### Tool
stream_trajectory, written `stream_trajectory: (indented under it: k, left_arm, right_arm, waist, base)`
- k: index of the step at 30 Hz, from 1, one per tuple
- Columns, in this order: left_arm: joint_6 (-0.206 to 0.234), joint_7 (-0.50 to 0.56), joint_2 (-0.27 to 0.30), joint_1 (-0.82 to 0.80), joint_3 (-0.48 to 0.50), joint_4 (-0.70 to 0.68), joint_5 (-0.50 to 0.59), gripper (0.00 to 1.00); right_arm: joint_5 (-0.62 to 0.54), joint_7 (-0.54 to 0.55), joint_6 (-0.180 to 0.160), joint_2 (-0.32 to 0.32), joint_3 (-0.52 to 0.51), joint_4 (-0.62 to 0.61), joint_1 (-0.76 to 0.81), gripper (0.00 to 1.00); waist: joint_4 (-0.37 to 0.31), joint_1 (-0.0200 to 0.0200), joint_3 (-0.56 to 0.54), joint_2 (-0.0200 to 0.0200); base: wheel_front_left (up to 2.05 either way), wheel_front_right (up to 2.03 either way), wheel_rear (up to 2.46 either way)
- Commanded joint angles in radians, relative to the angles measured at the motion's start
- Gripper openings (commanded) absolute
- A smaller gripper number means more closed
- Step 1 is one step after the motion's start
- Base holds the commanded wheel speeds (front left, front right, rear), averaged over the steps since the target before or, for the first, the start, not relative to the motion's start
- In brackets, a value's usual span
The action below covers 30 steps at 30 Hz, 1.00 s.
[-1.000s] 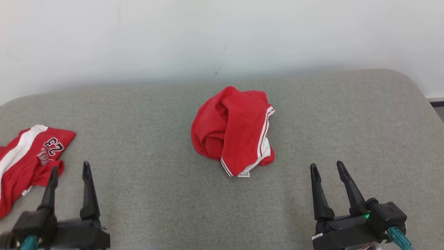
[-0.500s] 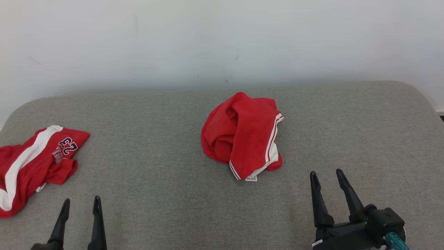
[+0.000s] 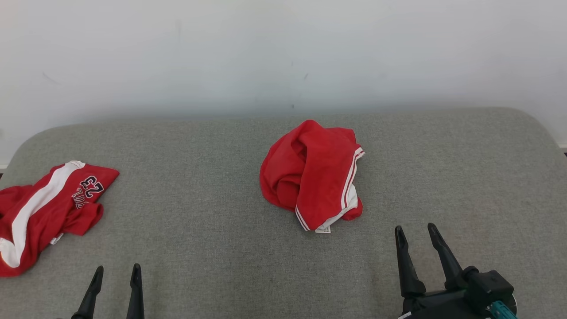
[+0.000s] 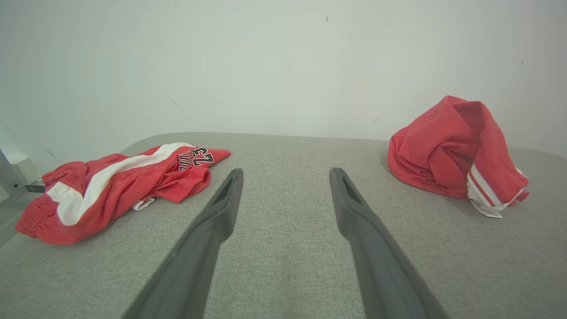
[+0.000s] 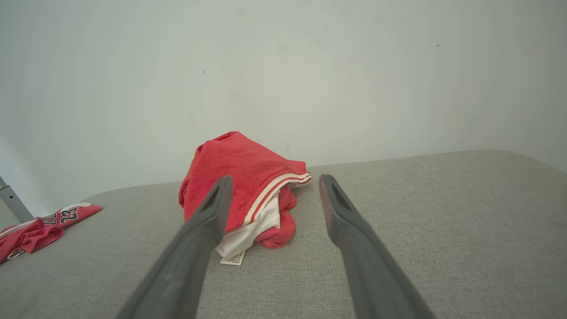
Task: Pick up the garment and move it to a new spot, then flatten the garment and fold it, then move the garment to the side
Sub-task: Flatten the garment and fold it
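While left gripper [image 3: 117,267] and right gripper [image 3: 414,227] hovered, fingers apart, the garment [image 3: 314,173] lay crumpled centrally on the pad [image 3: 199,177]; a jersey [image 3: 48,208] hugged its left edge; wrist views added a metal post [image 4: 9,179].

Bright, even light; faint shadow beside the garment [image 3: 310,177]; wrist views bulge (wide-angle); focus sharp.

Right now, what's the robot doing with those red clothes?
Nothing is being held. A crumpled red garment sits in the middle of the grey padded surface, untouched. The left gripper and right gripper are both open and empty, short of it. A second red garment marked 23 lies at the left.
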Motion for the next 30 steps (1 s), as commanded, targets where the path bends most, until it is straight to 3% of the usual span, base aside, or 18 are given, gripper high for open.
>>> stream_trajectory:
  k: [1, 16, 30]
  left_arm:
    - [-0.004, -0.003, -0.005, 0.01, 0.0, -0.003, 0.001, 1.0]
    - [-0.005, -0.003, -0.036, 0.026, 0.04, -0.03, 0.07, 1.0]
    - [-0.006, -0.003, -0.028, 0.022, 0.027, -0.027, 0.09, 1.0]
  right_arm:
    - [0.001, 0.0, -0.002, 0.001, 0.003, 0.004, 0.01, 1.0]
    - [-0.016, 0.0, -0.002, 0.001, -0.006, 0.036, 0.019, 1.0]
    - [-0.023, 0.0, -0.002, 0.001, -0.012, 0.069, 0.02, 1.0]
  waist:
    - [0.0, 0.0, -0.001, 0.0]
    - [-0.004, 0.0, -0.009, 0.0]
    - [-0.008, 0.0, -0.009, 0.0]
  base:
    - [0.0, 0.0, 0.0]
    - [0.0, 0.0, 0.0]
    - [0.0, 0.0, 0.0]
